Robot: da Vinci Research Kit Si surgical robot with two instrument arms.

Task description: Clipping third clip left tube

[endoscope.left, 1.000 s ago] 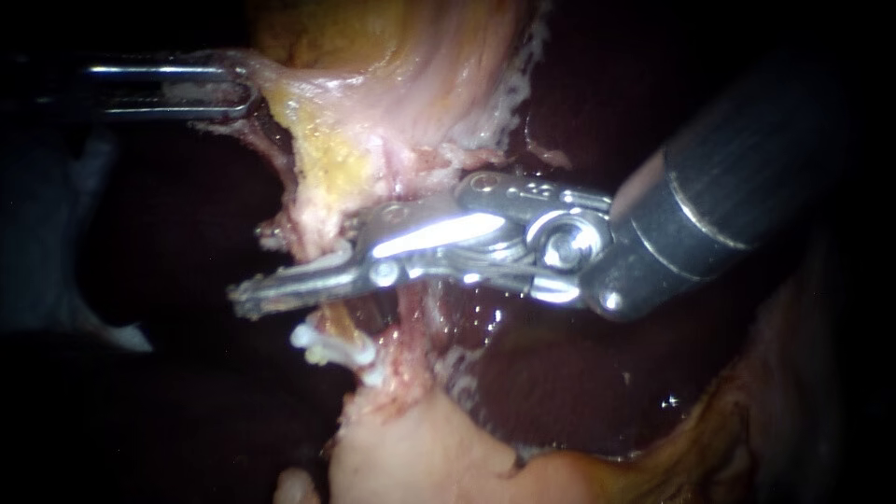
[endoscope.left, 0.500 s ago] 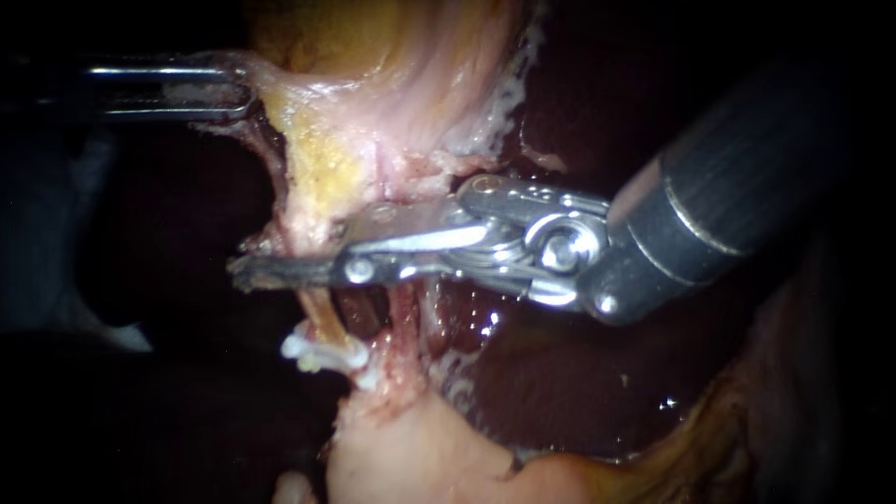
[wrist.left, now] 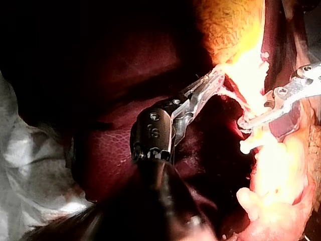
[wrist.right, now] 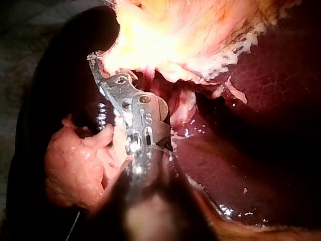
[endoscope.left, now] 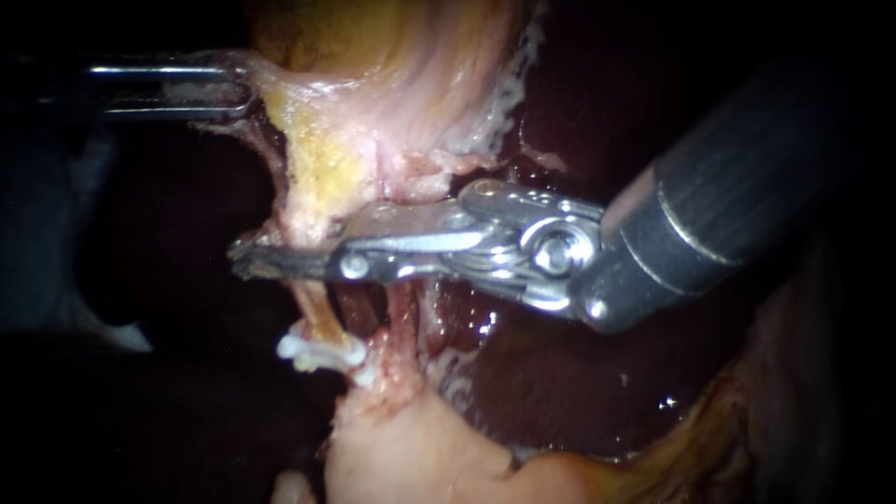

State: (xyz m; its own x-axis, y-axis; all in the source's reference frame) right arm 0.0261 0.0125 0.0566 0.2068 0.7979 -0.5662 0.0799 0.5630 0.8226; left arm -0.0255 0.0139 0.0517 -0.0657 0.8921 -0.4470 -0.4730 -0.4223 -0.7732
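My right instrument (endoscope.left: 259, 264) comes in from the upper right, and its long jaws lie together across the left tube (endoscope.left: 315, 313), shut on it. Just below them, white clips (endoscope.left: 317, 352) sit on the same tube. The reddish right tube (endoscope.left: 399, 322) runs beside it, behind the jaws' base. At the upper left, my left instrument (endoscope.left: 235, 89) is shut on a fold of gallbladder tissue (endoscope.left: 392, 93) and holds it taut. The left wrist view shows these jaws (wrist.left: 210, 83) pinching the pale tissue. In the right wrist view, the jaws (wrist.right: 95, 63) reach into the bright tissue.
Dark red liver (endoscope.left: 560, 373) lies behind and below the right instrument. A pale fatty lump (endoscope.left: 401, 457) sits under the tubes. White gauze (wrist.left: 35, 160) lies beside the left instrument's shaft in its wrist view.
The right instrument's jaws stood open astride the left tube one second ago and have since closed on it. The left instrument has held still.
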